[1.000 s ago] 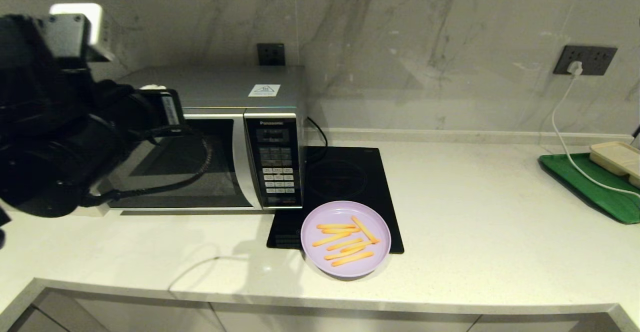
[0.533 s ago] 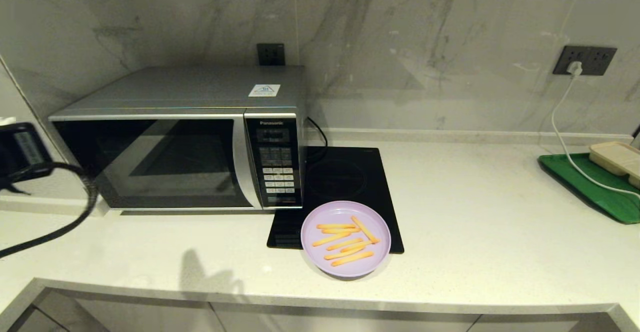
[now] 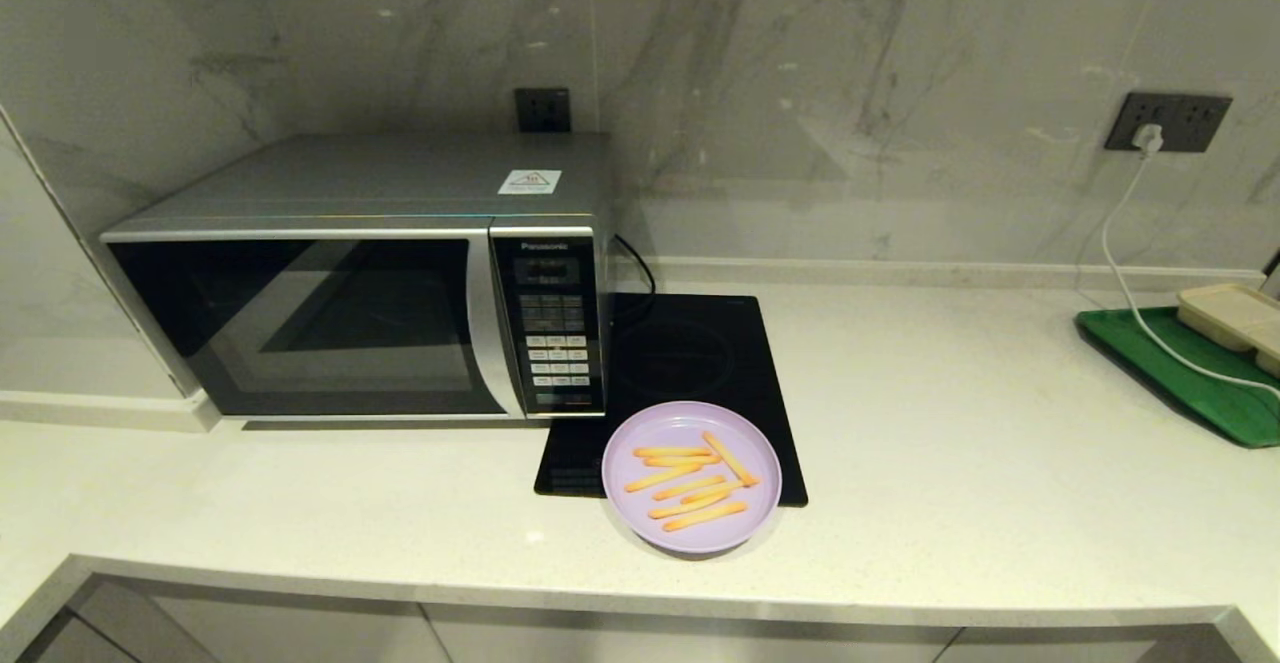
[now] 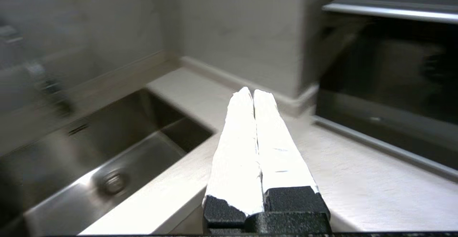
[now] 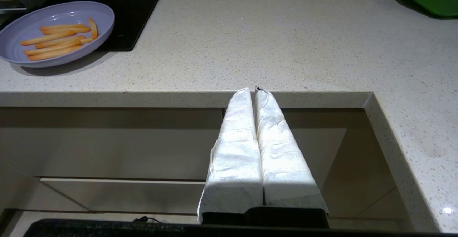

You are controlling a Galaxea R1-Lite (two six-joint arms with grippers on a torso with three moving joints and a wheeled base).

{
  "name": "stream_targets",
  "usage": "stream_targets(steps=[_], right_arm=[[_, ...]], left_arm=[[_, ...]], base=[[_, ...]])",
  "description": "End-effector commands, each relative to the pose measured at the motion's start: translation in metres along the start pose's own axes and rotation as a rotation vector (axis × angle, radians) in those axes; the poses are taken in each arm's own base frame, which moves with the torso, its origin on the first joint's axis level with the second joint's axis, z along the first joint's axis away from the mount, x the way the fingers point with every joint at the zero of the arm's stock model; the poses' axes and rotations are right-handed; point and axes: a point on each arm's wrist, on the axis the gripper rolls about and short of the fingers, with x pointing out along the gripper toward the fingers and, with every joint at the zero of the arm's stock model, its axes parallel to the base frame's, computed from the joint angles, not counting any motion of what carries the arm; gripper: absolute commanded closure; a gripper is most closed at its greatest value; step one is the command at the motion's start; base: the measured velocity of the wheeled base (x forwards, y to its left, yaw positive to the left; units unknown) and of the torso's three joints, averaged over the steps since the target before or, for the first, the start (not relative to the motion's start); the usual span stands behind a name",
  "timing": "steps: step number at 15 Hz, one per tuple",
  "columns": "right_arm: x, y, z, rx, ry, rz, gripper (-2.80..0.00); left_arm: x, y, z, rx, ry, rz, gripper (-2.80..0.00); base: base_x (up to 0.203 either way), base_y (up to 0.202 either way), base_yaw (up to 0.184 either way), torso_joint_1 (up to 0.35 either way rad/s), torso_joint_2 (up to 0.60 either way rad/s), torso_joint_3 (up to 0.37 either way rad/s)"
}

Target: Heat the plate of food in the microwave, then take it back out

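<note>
Fingers: both pairs pressed together, holding nothing. Right gripper (image 5: 254, 90) hovers in front of the pale speckled stone counter (image 5: 286, 33), its tips at the edge. Round lilac-purple plastic plate of orange fry sticks (image 5: 53, 33) sits well off to one side of those tips, overhanging the flat black induction cooktop (image 3: 690, 353). Left gripper (image 4: 253, 94) hovers beside a steel sink (image 4: 107, 165); the silver Panasonic microwave (image 3: 360, 283), door apparently closed, lies beyond. Risk: a shallow rim gives closed tips poor purchase, so the plate may slide and fries may spill.

left gripper (image 4: 253, 94) closed, right gripper (image 5: 253, 91) closed
</note>
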Motion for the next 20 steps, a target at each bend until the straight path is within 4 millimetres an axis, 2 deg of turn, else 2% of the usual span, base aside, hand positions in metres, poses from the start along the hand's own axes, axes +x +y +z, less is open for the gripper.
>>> stream_targets(steps=[1,3,6,8,9,11,20], right_arm=[[0.000,0.000,0.000,0.001,0.001,0.000,0.00],[0.000,0.000,0.000,0.001,0.001,0.001,0.00],[0.000,0.000,0.000,0.002,0.001,0.001,0.00],[0.000,0.000,0.000,0.002,0.001,0.000,0.00],[0.000,0.000,0.000,0.002,0.001,0.000,0.00],[0.000,0.000,0.000,0.002,0.001,0.000,0.00],[0.000,0.000,0.000,0.002,0.001,0.000,0.00]], left_arm=[[-0.024,0.023,-0.021,-0.035,-0.045,0.082,0.00],[-0.038,0.031,-0.036,-0.052,-0.100,-0.021,0.00],[-0.061,0.040,-0.065,-0.009,-0.189,-0.330,0.00],[-0.061,0.028,-0.092,0.040,-0.107,-0.640,0.00],[-0.060,0.021,-0.107,0.045,-0.040,-0.728,0.00],[-0.057,0.013,-0.132,0.018,0.058,-0.794,0.00],[-0.057,0.013,-0.132,-0.038,0.078,-0.786,0.00]], base=[[0.000,0.000,0.000,0.000,0.00,0.000],[0.000,0.000,0.000,0.000,0.00,0.000],[0.000,0.000,0.000,0.000,0.00,0.000],[0.000,0.000,0.000,0.000,0.00,0.000],[0.000,0.000,0.000,0.000,0.00,0.000],[0.000,0.000,0.000,0.000,0.00,0.000],[0.000,0.000,0.000,0.000,0.00,0.000]])
